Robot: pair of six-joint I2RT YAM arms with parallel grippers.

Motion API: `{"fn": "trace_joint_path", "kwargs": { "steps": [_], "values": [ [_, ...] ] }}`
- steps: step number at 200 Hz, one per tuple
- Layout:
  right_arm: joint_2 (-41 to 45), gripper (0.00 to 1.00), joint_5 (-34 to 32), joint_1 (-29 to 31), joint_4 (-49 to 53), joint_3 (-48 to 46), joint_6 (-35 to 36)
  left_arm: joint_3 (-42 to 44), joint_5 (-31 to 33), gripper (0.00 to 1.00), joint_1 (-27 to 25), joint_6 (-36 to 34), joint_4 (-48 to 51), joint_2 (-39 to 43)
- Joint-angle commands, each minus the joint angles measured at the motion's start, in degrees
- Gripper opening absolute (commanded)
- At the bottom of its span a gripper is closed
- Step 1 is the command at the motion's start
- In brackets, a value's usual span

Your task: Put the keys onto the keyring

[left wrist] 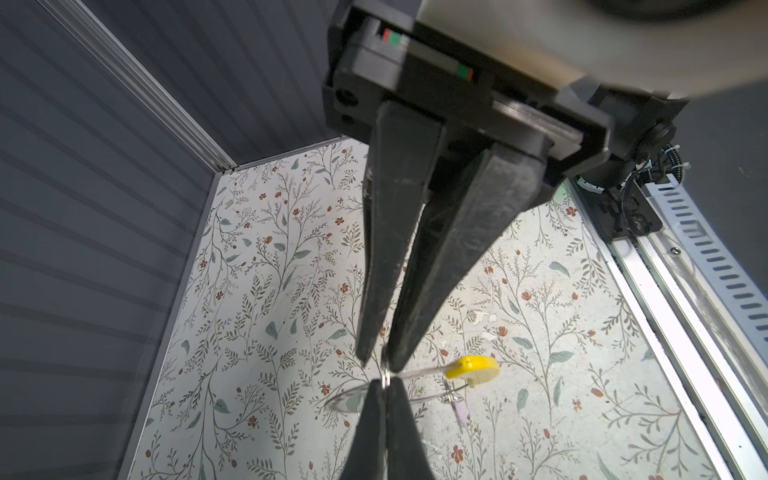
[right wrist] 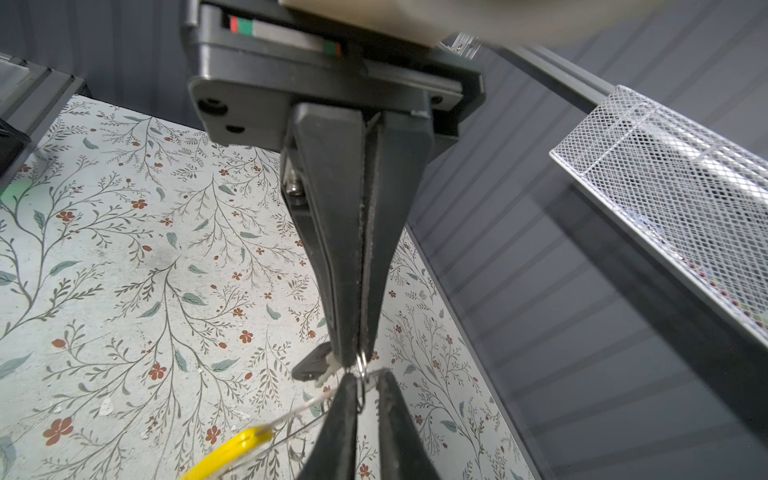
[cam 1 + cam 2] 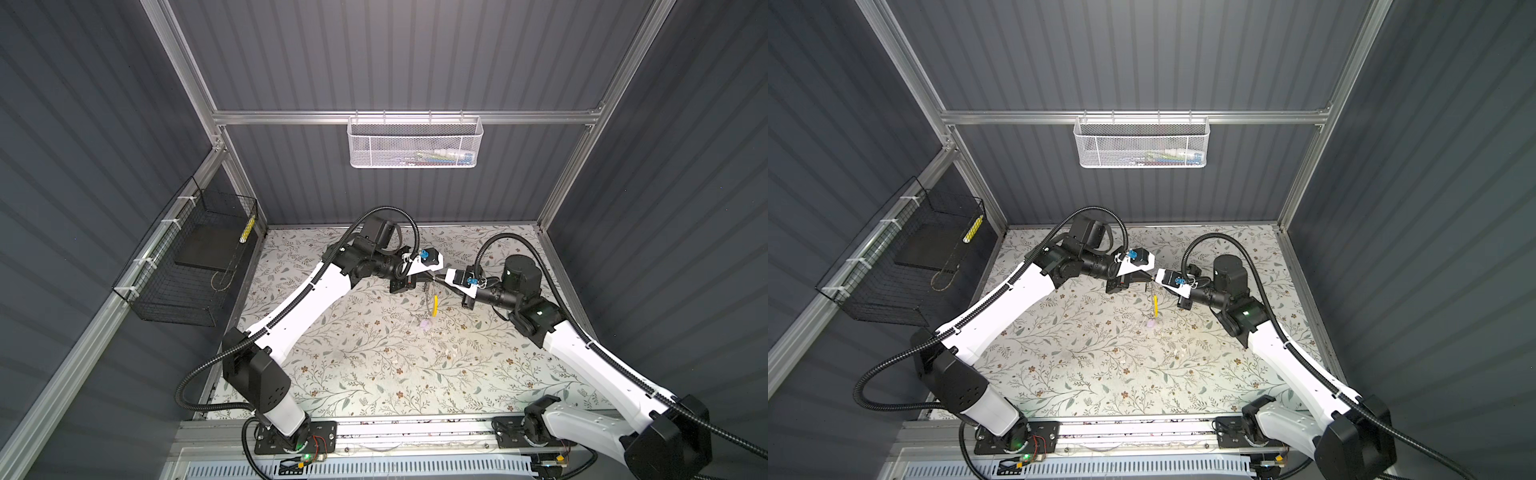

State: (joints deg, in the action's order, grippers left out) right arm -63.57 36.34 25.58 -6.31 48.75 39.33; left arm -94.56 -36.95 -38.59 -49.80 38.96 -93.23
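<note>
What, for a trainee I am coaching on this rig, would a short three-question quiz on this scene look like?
1. True or false: the yellow plastic tag lies flat on the floral tabletop.
2. Which thing sits right beside the tips of the right claw? A: the small black-rimmed oblong tag. B: a red screwdriver. C: a blue cup.
3. Fill in: the left claw is ___ on the large thin grey metal hoop.
Key: 1 false, the tag hangs on the hoop, off the tabletop. 2 A. 3 shut.
</note>
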Motion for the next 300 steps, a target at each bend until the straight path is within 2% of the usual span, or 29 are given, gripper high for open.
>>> {"fn": "trace_joint_path", "kwargs": {
  "steps": [1,57,64,86,115,129,148,217,242,260,300],
  "values": [
    [-0.2,0.13,0.2,0.1,-1.0,-0.4,-1.7,-0.7,-2.7,0.0,-0.7,-1.1,0.4,2.0],
    [-1.7,0.01,0.1,0.4,-3.6,-1.1,-5.0,0.0,-3.3,0.0,-1.3,0.2,-1.9,2.4],
    [-1.6,0.0,-0.2,0.4,-4.8,-1.6,-6.0,0.7,-2.7,0.09,-1.3,1.3,-3.5,2.9],
    [-1.2,0.0,-0.7,0.4,-10.0,-3.6,-10.0,5.5,-0.3,0.24,-0.9,3.6,-9.7,5.9],
    [-2.0,0.0,0.1,0.1,-19.2,-6.1,-17.1,13.0,-0.7,0.35,1.3,7.3,-19.5,9.9],
    [-2.8,0.0,0.7,0.1,-24.9,-7.5,-21.4,19.3,-1.1,0.39,2.5,10.3,-26.3,11.8],
    [-3.6,0.0,1.1,0.2,-30.1,-8.7,-24.3,23.8,-2.0,0.39,3.5,13.7,-33.3,13.6],
    [-4.9,0.0,1.0,0.1,-32.9,-8.3,-26.6,27.0,-2.3,0.38,3.5,19.1,-41.3,12.7],
    [-5.4,0.0,0.7,0.1,-34.4,-8.1,-27.8,26.9,-2.8,0.3,3.5,21.0,-43.6,12.1],
    [-5.8,0.0,0.5,0.1,-34.6,-7.9,-28.1,26.4,-1.9,0.22,3.6,21.6,-43.4,11.6],
    [-6.1,0.0,-0.1,0.1,-35.1,-7.6,-28.6,25.3,-0.9,0.16,3.5,21.7,-40.9,10.9]
  ]
}}
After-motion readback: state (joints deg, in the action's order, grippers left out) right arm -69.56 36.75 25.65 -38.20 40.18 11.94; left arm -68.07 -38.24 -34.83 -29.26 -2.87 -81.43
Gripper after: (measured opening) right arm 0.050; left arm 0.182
